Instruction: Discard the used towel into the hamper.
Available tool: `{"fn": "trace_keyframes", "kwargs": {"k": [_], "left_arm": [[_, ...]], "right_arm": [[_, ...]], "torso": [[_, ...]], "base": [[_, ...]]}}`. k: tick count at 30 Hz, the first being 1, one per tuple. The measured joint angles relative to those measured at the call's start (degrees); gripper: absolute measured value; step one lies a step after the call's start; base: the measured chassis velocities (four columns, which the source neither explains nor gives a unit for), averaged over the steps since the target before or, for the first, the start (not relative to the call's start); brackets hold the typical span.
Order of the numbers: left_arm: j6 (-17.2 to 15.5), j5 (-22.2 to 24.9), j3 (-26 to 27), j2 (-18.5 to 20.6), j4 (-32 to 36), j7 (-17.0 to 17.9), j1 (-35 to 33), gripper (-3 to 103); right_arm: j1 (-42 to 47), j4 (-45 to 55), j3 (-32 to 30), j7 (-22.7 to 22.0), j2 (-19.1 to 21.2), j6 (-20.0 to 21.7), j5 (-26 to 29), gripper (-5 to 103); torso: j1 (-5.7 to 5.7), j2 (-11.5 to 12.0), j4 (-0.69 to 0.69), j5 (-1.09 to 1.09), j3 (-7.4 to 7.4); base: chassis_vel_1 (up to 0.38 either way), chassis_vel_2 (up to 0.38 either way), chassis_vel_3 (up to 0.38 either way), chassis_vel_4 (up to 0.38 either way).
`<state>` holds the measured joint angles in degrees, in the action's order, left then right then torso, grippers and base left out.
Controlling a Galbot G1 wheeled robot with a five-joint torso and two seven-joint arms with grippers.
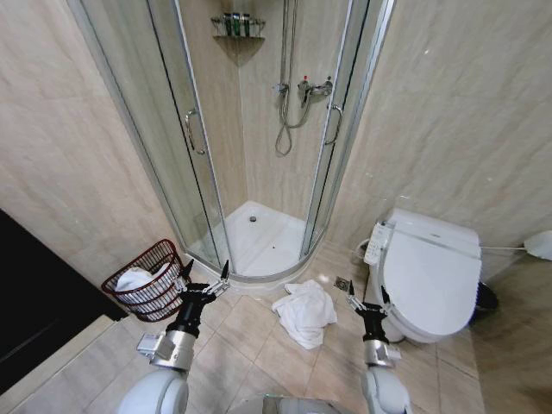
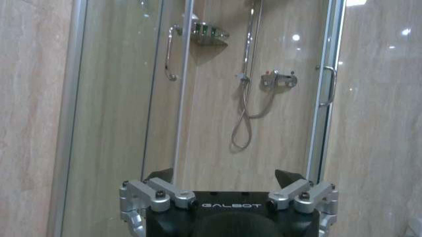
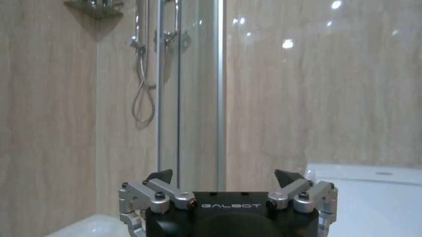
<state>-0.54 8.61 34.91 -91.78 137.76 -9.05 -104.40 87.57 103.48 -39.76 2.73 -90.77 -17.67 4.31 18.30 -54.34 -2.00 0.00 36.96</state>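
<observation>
Head view: the left gripper was held with its jaws spread wide and empty, just beside the hamper, a round reddish-brown wire basket with white cloth inside. The right gripper, likewise spread and empty, was raised near the crumpled white towel on the beige tiled floor.

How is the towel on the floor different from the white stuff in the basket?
The towel on the floor lies spread and crumpled on the tiles in front of the shower, between the two grippers. The white cloth in the hamper is bunched inside the reddish wire hamper by the wall. Less of it shows. Both are white and rumpled.
</observation>
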Motion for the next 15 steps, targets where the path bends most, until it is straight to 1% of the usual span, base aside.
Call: {"fn": "trace_keyframes", "kwargs": {"k": [3,5,7,8,9,10,11,13,15], "left_arm": [[0.0,0.0,0.0,0.0,0.0,0.0,0.0,100],[0.0,0.0,0.0,0.0,0.0,0.0,0.0,100],[0.0,0.0,0.0,0.0,0.0,0.0,0.0,100],[0.0,0.0,0.0,0.01,0.0,0.0,0.0,100],[0.0,0.0,0.0,0.01,0.0,0.0,0.0,100],[0.0,0.0,0.0,0.0,0.0,0.0,0.0,100],[0.0,0.0,0.0,0.0,0.0,0.0,0.0,100],[0.0,0.0,0.0,0.0,0.0,0.0,0.0,100],[0.0,0.0,0.0,-0.01,0.0,0.0,0.0,100]], "right_arm": [[-0.34,1.55,0.81,0.14,0.95,4.97,1.32,100],[-0.4,1.55,1.07,0.19,1.22,5.7,1.77,100],[-0.31,0.85,1.68,3.0,2.65,7.3,4.36,100],[-0.27,-0.24,1.83,5.83,3.53,7.25,5.46,100],[-0.27,-0.24,1.83,5.83,3.53,7.25,5.46,100],[-0.37,-1.39,1.82,7.84,3.89,6.9,5.57,100],[-0.52,-2.19,1.83,8.75,3.82,6.54,5.34,100],[-0.76,-2.84,1.83,8.77,3.13,6.31,4.63,100],[-0.92,-3.59,2.15,7.29,0.84,6.49,2.59,100]], "torso": [[-0.46,0.98,0.0,0.0,-0.52],[-0.57,1.24,0.0,0.01,-0.68],[-0.86,1.97,0.0,0.01,-1.1],[-1.06,2.4,0.0,0.0,-1.35],[-1.06,2.4,0.0,0.0,-1.35],[-1.23,2.78,0.0,0.0,-1.55],[-1.37,3.1,0.0,0.02,-1.74],[-1.52,3.48,0.0,-0.01,-1.96],[-1.85,4.21,0.0,0.01,-2.38]], "base": [[0.0,0.0,0.0,0.0],[0.0,0.0,0.0,0.0],[0.0,0.0,0.0,0.0],[0.0,0.0,0.0,0.0],[0.0,0.0,0.0,0.0],[0.0,0.0,0.0,0.0],[0.0,0.0,0.0,0.0],[0.0,0.0,0.0,0.0],[0.0,0.0,0.0,0.0]]}}
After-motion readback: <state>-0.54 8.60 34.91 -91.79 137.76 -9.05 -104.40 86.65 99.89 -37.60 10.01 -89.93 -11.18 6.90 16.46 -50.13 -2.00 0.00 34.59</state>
